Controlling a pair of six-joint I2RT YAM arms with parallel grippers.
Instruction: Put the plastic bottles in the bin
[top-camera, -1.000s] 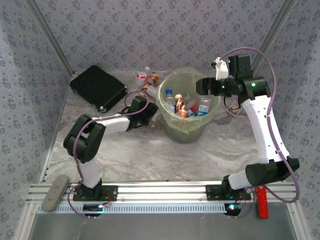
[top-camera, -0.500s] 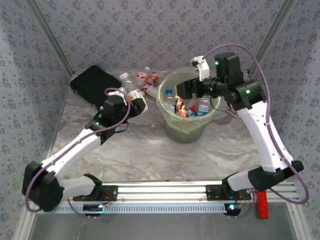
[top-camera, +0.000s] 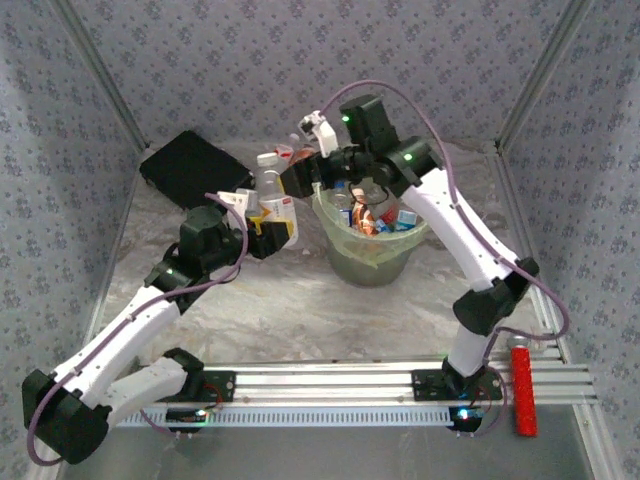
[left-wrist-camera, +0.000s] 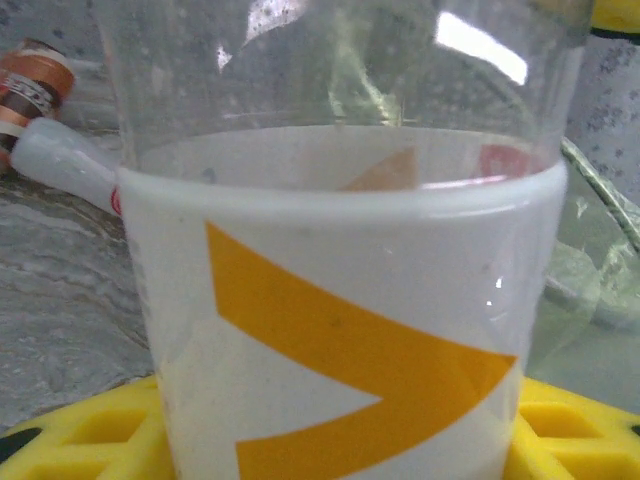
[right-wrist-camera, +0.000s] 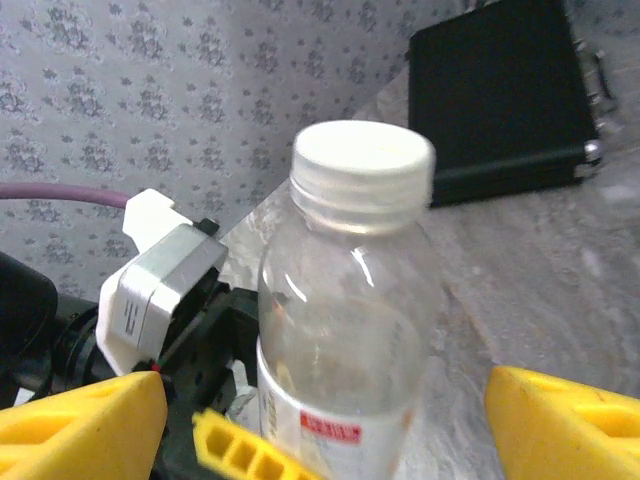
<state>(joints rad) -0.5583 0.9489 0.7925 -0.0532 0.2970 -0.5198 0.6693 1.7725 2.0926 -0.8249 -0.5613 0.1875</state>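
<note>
Right arm swung left across bin (top-camera: 376, 262); right gripper (right-wrist-camera: 320, 412) spread either side of bottle (top-camera: 268, 190), clamped upright in left gripper (top-camera: 268, 223) beside bin. Probable handoff: grasp below cap before left releases.

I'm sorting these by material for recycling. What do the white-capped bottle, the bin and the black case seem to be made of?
The white-capped bottle looks like clear glossy plastic: highlights on its wall, background visible through it, opaque white cap. The bin seems pale green translucent plastic. The black case is matte black with a shiny metal-looking corner; its shell material is unclear.
</note>
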